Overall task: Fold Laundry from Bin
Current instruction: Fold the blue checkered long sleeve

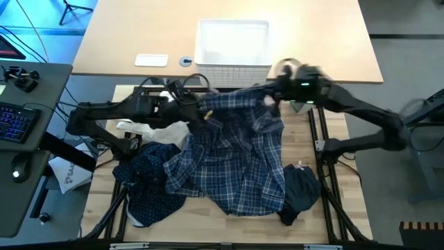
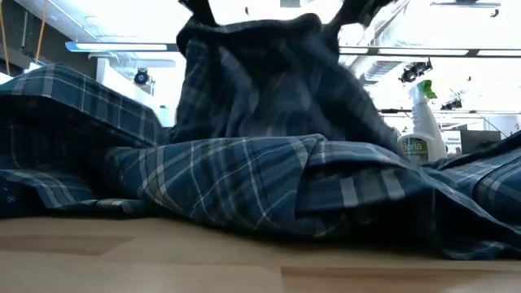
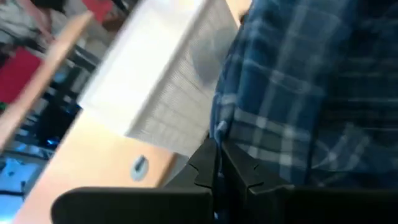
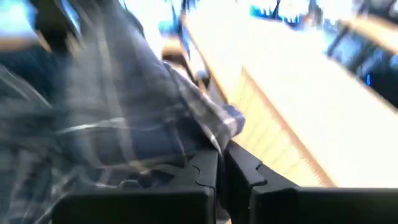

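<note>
Currently left gripper [image 1: 202, 113] and right gripper [image 1: 272, 97] both clamp plaid shirt [image 1: 236, 156] top edge, lifted just beside white bin [image 1: 233, 43].

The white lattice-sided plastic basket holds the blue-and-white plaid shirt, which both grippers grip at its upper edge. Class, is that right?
Not quite. The high view shows the white lattice-sided plastic basket empty; the blue-and-white plaid shirt is held up above the table, its lower part resting on it. The left gripper and right gripper do grip it.
</note>
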